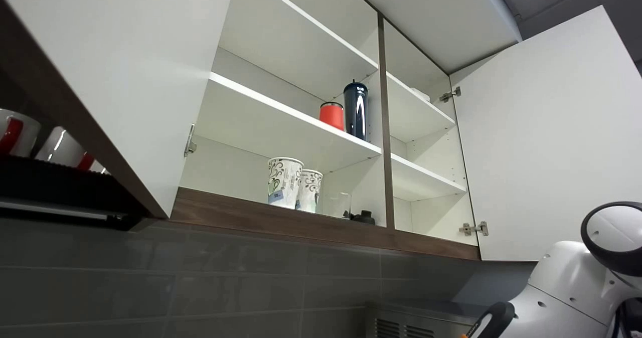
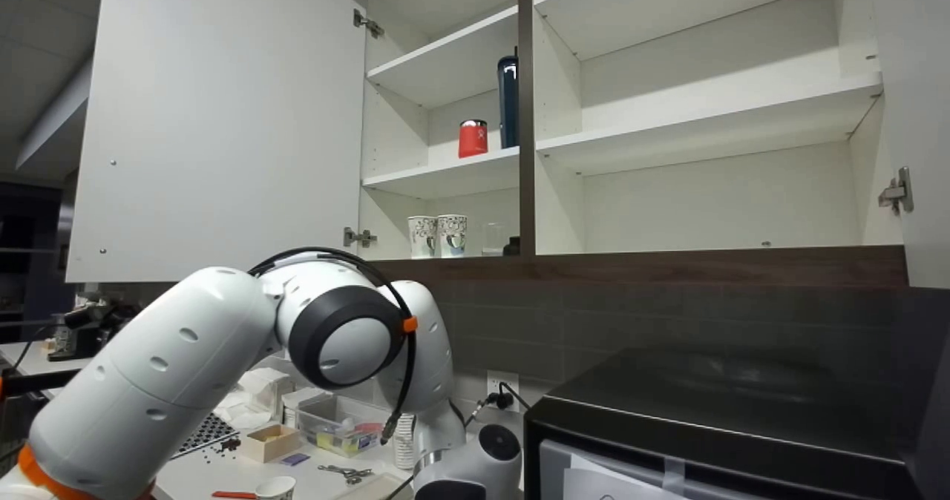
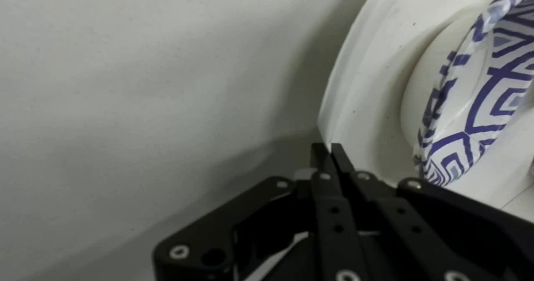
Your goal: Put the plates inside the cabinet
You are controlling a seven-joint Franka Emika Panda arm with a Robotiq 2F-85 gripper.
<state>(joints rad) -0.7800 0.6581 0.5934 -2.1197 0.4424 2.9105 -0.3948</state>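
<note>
The white cabinet (image 1: 281, 222) is open in both exterior views (image 2: 712, 266), with white shelves and a brown bottom edge. In the wrist view my gripper (image 3: 330, 147) is closed with its fingertips pinching the thin edge of a plain white, round-edged plate (image 3: 363, 93). A plate with a dark blue pattern (image 3: 463, 147) shows just right of it, tilted, partly cut off by the frame. A rounded white shape lies between them; I cannot tell what it is. The gripper and plates are out of sight in both exterior views.
Two patterned mugs (image 1: 285, 182), a red cup (image 1: 331, 116) and a dark tumbler (image 1: 356, 110) stand on cabinet shelves. Open doors (image 2: 223, 129) (image 1: 546, 142) stick out. A black appliance (image 2: 712, 403) stands below the cabinet. A counter (image 2: 200, 481) holds a clear bin (image 2: 341, 426).
</note>
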